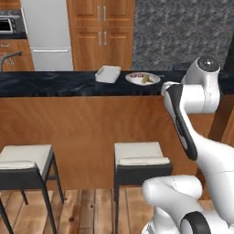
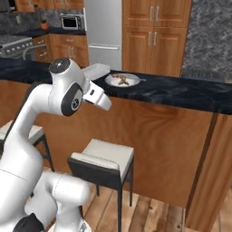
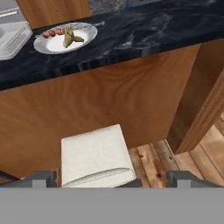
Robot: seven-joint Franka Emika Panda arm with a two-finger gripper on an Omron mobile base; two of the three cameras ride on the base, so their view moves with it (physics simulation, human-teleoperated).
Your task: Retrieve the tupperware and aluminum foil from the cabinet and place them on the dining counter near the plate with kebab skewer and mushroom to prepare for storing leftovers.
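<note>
The tupperware, a shallow white container, sits on the dark dining counter just left of the plate with the kebab skewer and mushroom. The right base view also has the tupperware and the plate. In the hand view the plate lies at the upper left with the tupperware at the left edge. My gripper is open and holds nothing, hanging in front of the counter above a stool. The aluminum foil is out of view. The wooden cabinet stands behind the counter with its doors shut.
Two white-cushioned stools stand before the counter's wooden front; one stool is right below my hand. A wooden post ends the counter at the right. A fridge stands at the back.
</note>
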